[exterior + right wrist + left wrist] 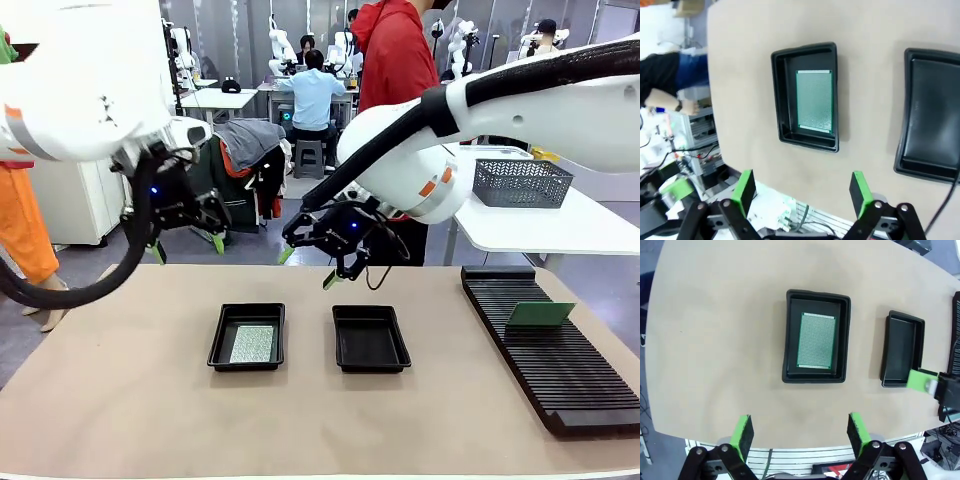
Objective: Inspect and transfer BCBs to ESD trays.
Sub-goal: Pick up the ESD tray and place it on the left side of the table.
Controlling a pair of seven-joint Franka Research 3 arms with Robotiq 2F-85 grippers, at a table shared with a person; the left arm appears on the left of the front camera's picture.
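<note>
1. A thin green rectangular circuit board [252, 343] with a pale speckled face is lying flat in the left shallow glossy black plastic tray [218, 345]. The matching right tray [370, 342] is sitting bare beside it.
2. Another green board [540, 313] is standing upright in the long black ribbed rack [560, 385], well apart from both trays.
3. Both the left gripper [188, 247] and the right gripper [308, 268] are hovering above the far side of the beige table [120, 400], jaws spread wide, holding nothing.
4. The transfer is seemingly half done. The next move is likely calling for the left arm to reach the left tray, pinch the flat board and lift it straight out.
</note>
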